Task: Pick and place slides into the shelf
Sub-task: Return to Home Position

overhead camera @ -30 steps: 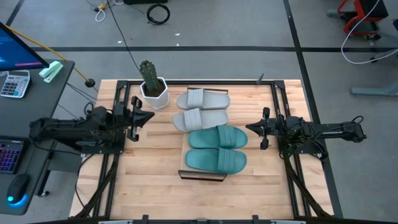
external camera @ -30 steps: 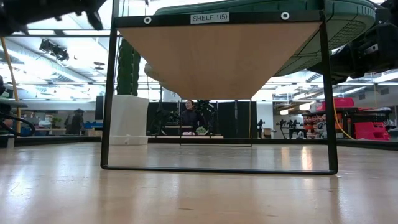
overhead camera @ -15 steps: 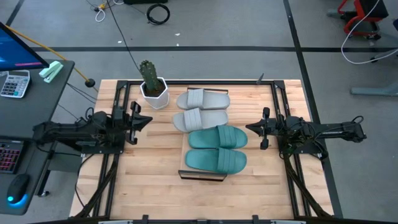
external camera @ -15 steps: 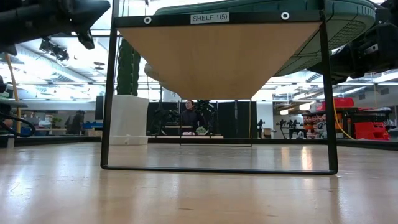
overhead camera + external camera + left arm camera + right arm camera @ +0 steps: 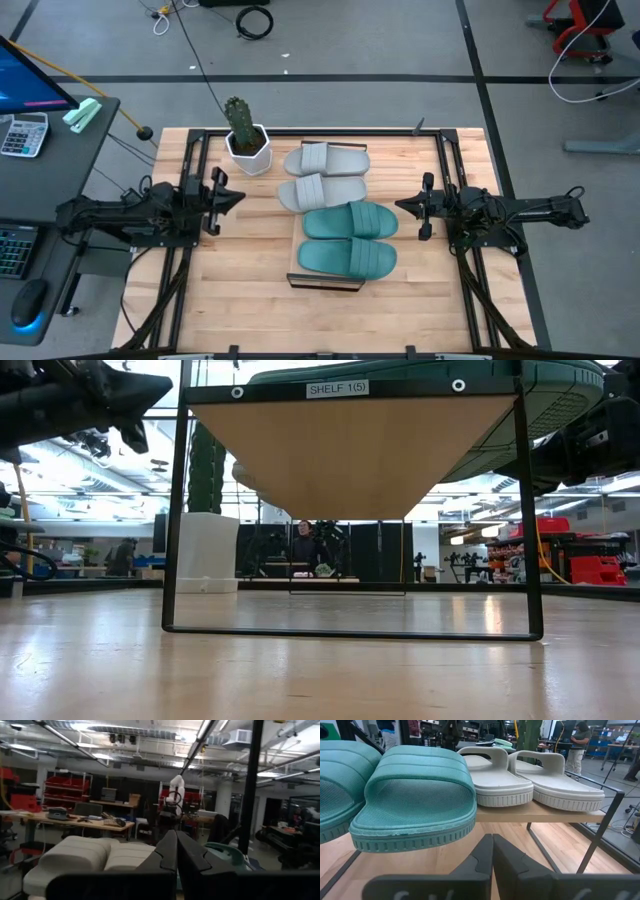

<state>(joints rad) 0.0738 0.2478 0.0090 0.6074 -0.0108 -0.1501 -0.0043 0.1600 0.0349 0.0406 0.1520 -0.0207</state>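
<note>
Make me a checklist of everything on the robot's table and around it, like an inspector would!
Surface: slatted wooden table.
Job's things: two grey slides and two teal slides, all lying on the shelf.
Clutter: cactus in a white pot beside the grey slides.
Grippers: left gripper and right gripper empty, fingers shut, either side of the shelf.
Cables: black cable crosses the floor towards the cactus.
Surroundings: desk with calculator; person far behind.
</note>
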